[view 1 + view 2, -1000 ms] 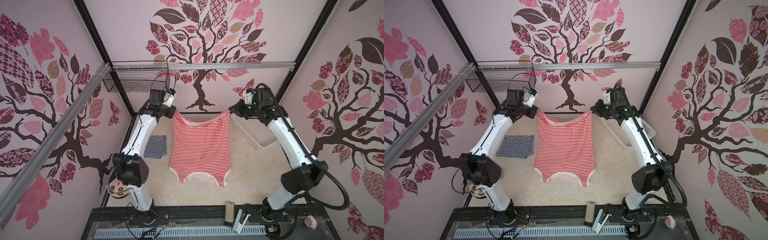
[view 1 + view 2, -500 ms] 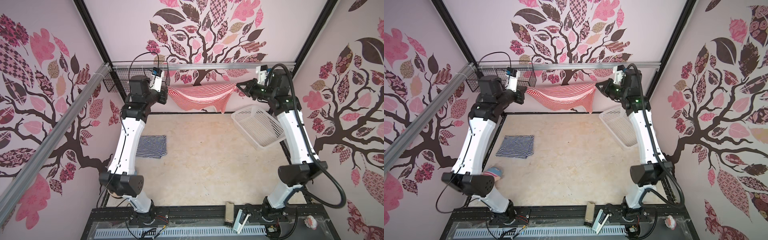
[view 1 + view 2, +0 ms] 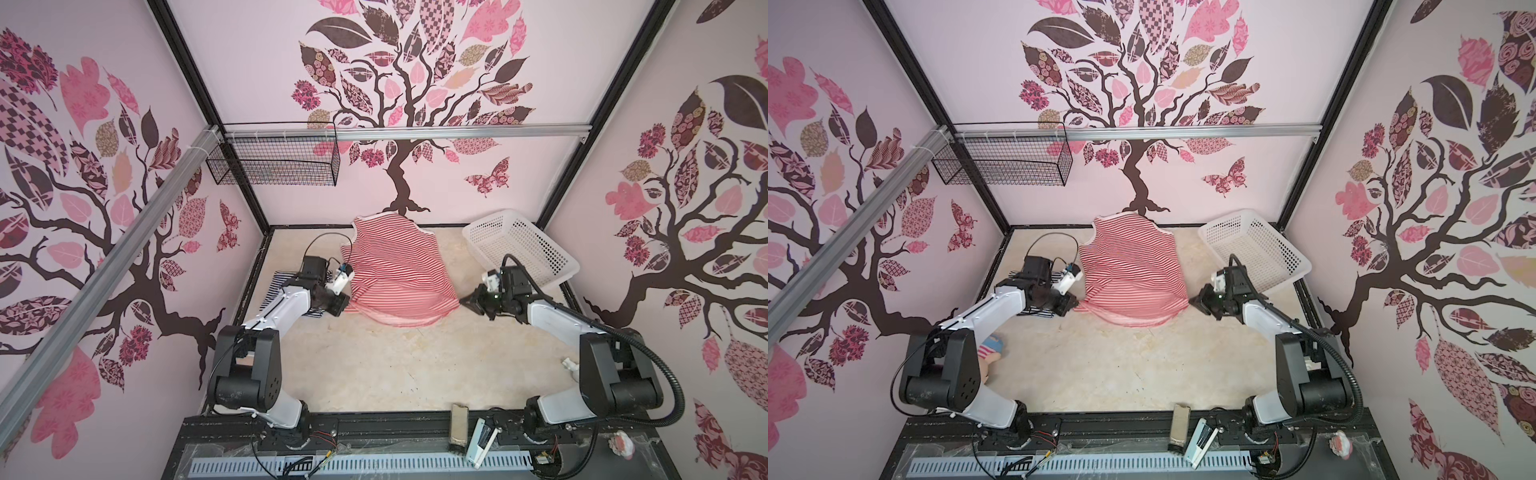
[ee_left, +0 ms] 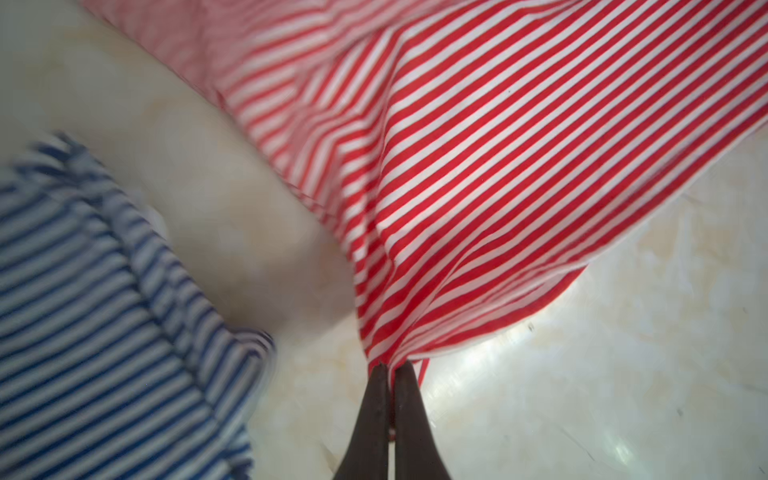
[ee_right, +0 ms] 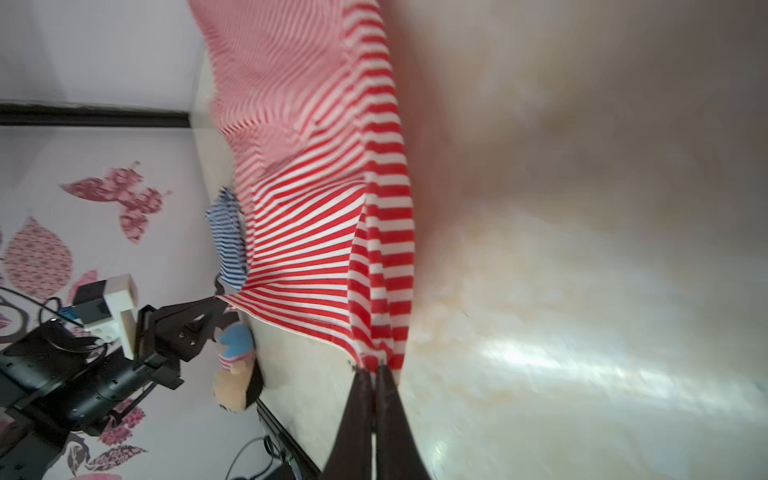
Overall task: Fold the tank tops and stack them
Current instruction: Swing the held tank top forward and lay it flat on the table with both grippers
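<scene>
Pinching near corners of red-striped tank top: left gripper clamped on left corner, right gripper on right; folded navy-striped tank top just left.

There are two sleeveless knit tank tops: one red-and-white striped top and one navy-and-white striped top. Two baskets are in view, one white perforated plastic basket and one black wire basket. There is one plush doll in a striped shirt, and two white-and-black robot arms, the left arm and the right arm.
</scene>
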Robot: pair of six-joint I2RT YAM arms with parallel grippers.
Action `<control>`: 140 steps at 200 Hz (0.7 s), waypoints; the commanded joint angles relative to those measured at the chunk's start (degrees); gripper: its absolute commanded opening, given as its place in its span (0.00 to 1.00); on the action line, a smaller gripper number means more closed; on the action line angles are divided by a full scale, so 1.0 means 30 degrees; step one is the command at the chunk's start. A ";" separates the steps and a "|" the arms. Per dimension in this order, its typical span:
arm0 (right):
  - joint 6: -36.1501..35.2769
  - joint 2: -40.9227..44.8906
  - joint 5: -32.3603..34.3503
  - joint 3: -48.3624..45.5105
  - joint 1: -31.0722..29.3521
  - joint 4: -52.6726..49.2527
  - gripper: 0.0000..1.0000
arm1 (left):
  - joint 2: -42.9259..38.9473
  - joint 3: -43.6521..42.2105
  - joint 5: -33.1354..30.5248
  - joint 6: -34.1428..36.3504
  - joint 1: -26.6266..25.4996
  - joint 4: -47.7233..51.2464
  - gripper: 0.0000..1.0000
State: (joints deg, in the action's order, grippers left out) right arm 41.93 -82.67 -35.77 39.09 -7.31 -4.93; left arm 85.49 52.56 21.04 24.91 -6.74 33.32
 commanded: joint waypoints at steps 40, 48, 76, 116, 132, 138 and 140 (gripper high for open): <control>-0.1780 0.2974 -0.0104 -0.2606 -0.0053 -0.0107 0.00 | -0.4327 -0.4126 0.0599 0.3600 -0.1957 0.2366 0.00; -0.1926 0.3216 -0.0061 -0.2836 -0.0051 -0.0404 0.00 | -0.4562 -0.4364 0.0312 0.3779 -0.2130 0.2616 0.00; -0.2417 0.4673 0.0550 -0.3329 -0.0053 -0.1559 0.00 | -0.5470 -0.4975 -0.1525 0.4064 -0.2146 0.2718 0.00; -0.2733 0.5568 0.1914 -0.3033 -0.0024 -0.3015 0.03 | -0.6261 -0.5488 -0.2827 0.6170 -0.2166 0.4028 0.00; -0.2765 0.5478 0.2079 -0.2794 -0.0024 -0.3416 0.04 | -0.6069 -0.5368 -0.2811 0.7319 -0.2163 0.5192 0.00; -0.2773 0.5468 0.2080 -0.2756 -0.0024 -0.3557 0.04 | -0.5937 -0.5289 -0.2743 0.7719 -0.2180 0.5668 0.00; -0.2783 0.5475 0.2094 -0.2749 -0.0024 -0.3590 0.04 | -0.5880 -0.5255 -0.2737 0.7840 -0.2199 0.5794 0.00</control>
State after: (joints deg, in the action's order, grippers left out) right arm 34.72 -66.83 -31.77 28.69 -7.33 -11.68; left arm 67.33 37.36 14.06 41.82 -13.17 44.21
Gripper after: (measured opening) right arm 0.055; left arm 0.048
